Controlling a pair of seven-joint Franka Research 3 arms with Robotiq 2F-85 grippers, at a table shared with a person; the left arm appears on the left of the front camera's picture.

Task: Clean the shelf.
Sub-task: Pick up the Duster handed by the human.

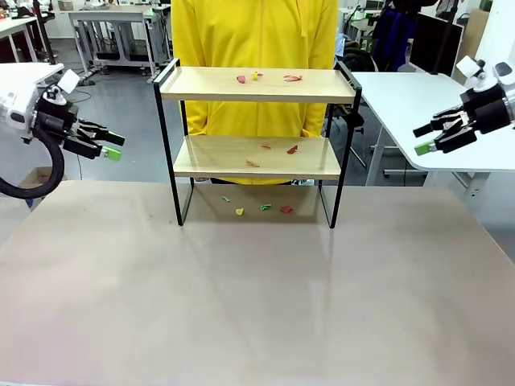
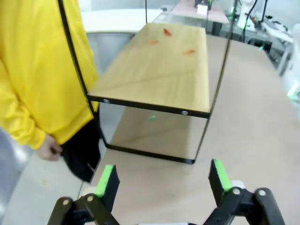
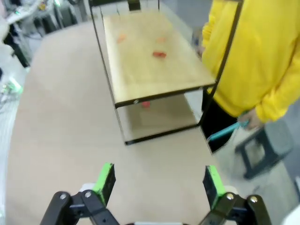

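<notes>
The shelf (image 1: pixel 257 84), two light wooden boards in a thin black frame, stands at the table's far middle. Small red, yellow and green scraps (image 1: pixel 291 79) lie on its top board, on the lower board (image 1: pixel 273 157) and on the table beneath it. My left gripper (image 1: pixel 113 146) hangs open at the far left, well clear of the shelf (image 2: pixel 159 70). My right gripper (image 1: pixel 425 138) hangs open at the far right, also apart from the shelf (image 3: pixel 150 56). Both wrist views show green pads (image 2: pixel 107 180) (image 3: pixel 105 180) spread wide with nothing between them.
A person in a yellow top (image 1: pixel 253 32) stands behind the shelf, holding a teal thing (image 3: pixel 227 131) in one hand. A white side table (image 1: pixel 418 104) stands at the right. The wide beige table (image 1: pixel 257 297) stretches in front of the shelf.
</notes>
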